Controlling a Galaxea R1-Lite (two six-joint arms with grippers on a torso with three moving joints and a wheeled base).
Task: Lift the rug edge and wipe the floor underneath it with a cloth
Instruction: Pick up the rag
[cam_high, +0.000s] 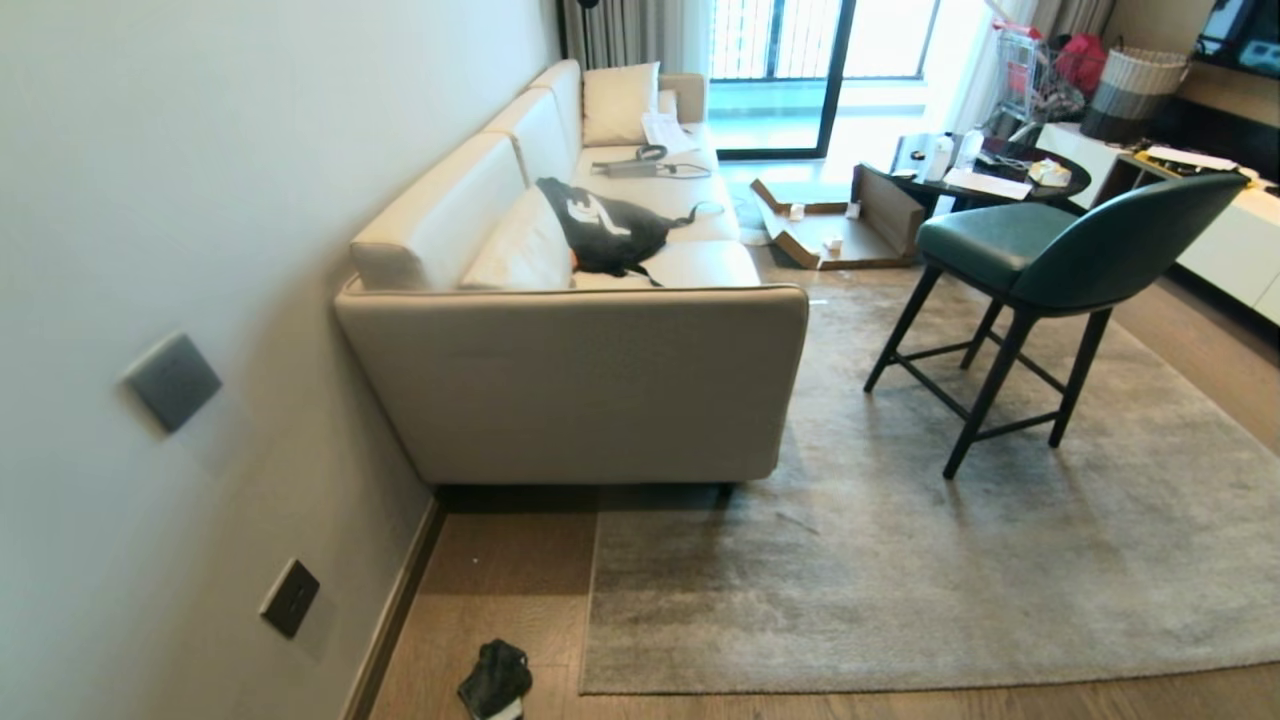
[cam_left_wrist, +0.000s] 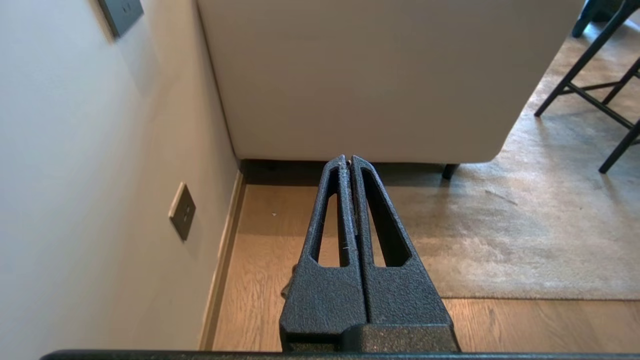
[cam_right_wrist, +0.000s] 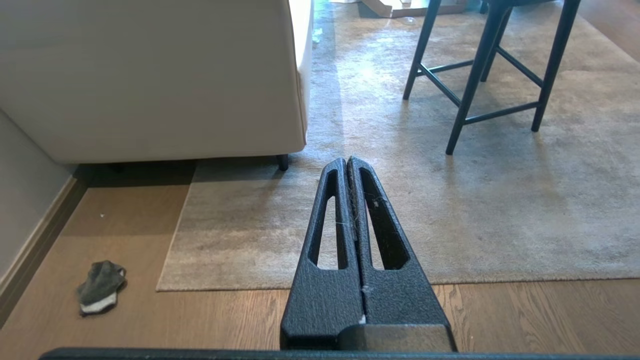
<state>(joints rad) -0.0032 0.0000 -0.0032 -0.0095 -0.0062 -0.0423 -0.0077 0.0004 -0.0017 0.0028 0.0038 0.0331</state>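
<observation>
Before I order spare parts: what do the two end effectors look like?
Both match: the left end effector and right end effector are black with a rough, speckled texture, each having two long tapering fingers with slot-shaped cutouts. Lint clings to the right one.

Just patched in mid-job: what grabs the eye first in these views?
The cream sofa dominates, set against the wall on the robot's left, with a black bag on its seat. A big grey-beige rug lies flat before it, the rug edge nearest the robot resting on the floor, and a green chair stands on it. The cloth sits on bare planks near the wall, untouched; the left claw and right claw are shut and empty.
</observation>
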